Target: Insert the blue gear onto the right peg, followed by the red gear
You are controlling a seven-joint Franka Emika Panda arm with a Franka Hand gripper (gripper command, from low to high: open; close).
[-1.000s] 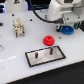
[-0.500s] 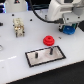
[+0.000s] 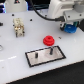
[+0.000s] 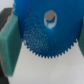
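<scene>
The blue gear [image 4: 42, 37] fills the wrist view, its toothed rim and centre hole plain to see. A teal finger pad [image 4: 10, 47] presses against its edge. In the exterior view my gripper [image 3: 70, 27] hangs at the upper right, shut on the blue gear, low over the table and off to the exterior view's right of the plate. The red gear [image 3: 48, 40] lies on the white table just behind the grey black-rimmed plate [image 3: 44, 59]. The right peg [image 3: 50, 50] stands upright on that plate; a shorter dark stub [image 3: 36, 54] stands nearer the exterior view's left.
A small beige and dark fixture [image 3: 18, 26] stands on the table at the back, toward the exterior view's left. Dark cables [image 3: 37, 12] run along the back edge. The arm's white body [image 3: 62, 7] looms above the gripper.
</scene>
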